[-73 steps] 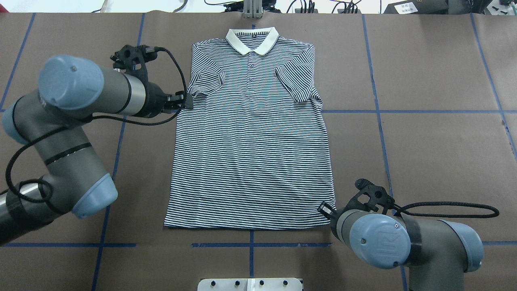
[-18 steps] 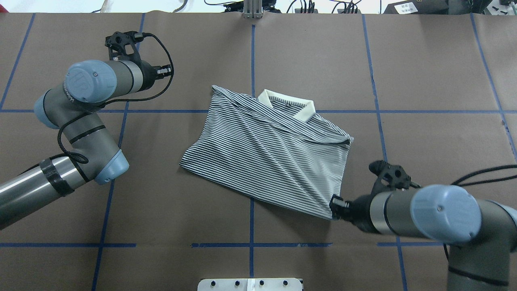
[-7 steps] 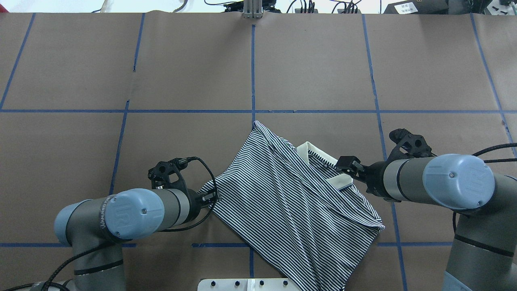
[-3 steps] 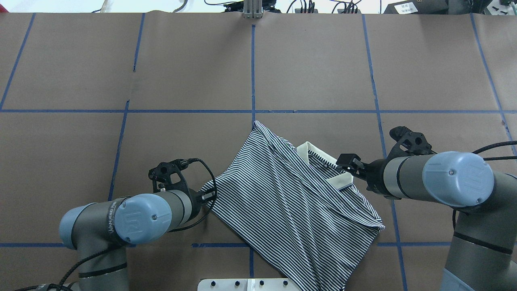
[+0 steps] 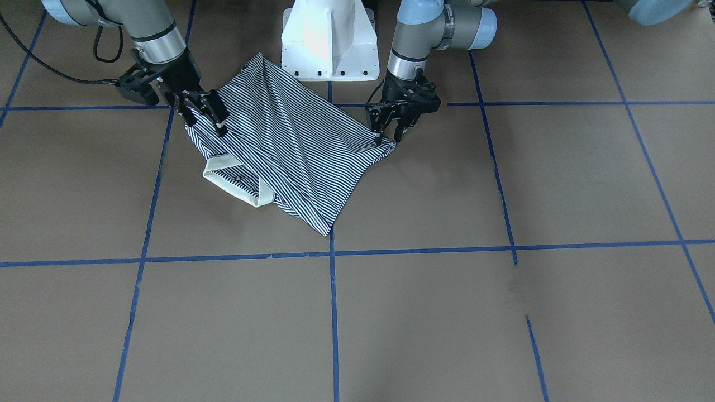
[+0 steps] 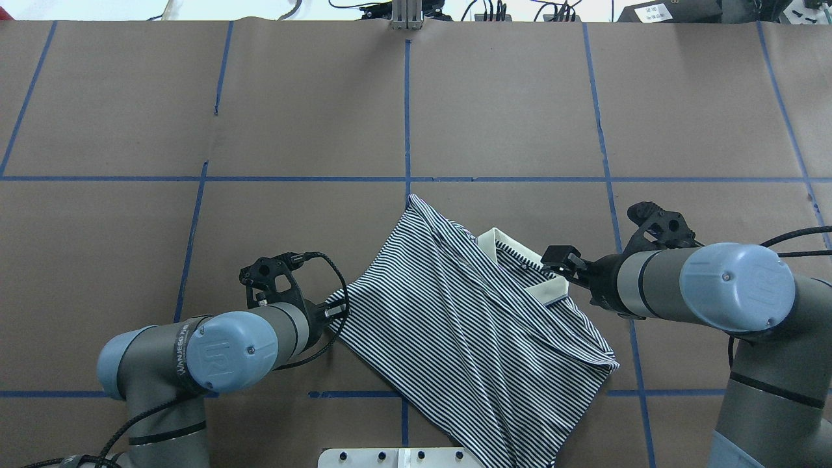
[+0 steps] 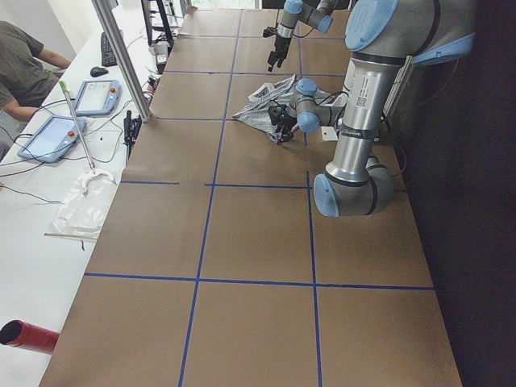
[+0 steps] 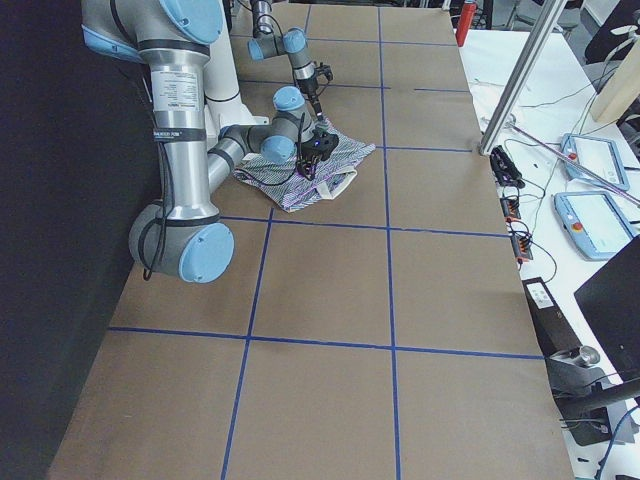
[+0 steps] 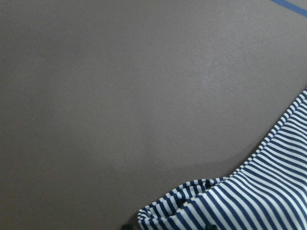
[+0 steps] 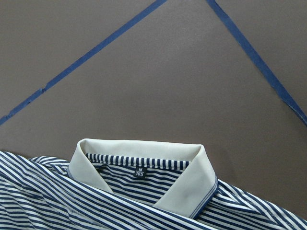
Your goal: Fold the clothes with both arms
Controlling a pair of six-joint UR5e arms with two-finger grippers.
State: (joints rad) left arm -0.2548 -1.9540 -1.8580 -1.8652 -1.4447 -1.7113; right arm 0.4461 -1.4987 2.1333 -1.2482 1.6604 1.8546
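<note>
The striped polo shirt (image 6: 468, 338) lies folded and askew near the robot's side of the table, white collar (image 6: 520, 266) up. My left gripper (image 5: 389, 137) hangs open just over the shirt's left corner (image 9: 249, 201), holding nothing. It also shows in the overhead view (image 6: 338, 312). My right gripper (image 5: 206, 120) is open above the fabric just behind the collar (image 10: 144, 167), and appears again from overhead (image 6: 560, 259). Neither grips the shirt (image 5: 296, 145).
The white pedestal base (image 5: 329, 39) stands right behind the shirt, whose near end reaches the base plate (image 6: 403, 457). Blue tape lines (image 6: 406, 110) grid the brown table cover. A person (image 7: 24, 64) sits at a side bench with tablets.
The shirt, flat at first, was folded over and dragged toward the robot. In the last second it lies still; the left gripper has moved slightly in over its corner and the right barely shifted.
</note>
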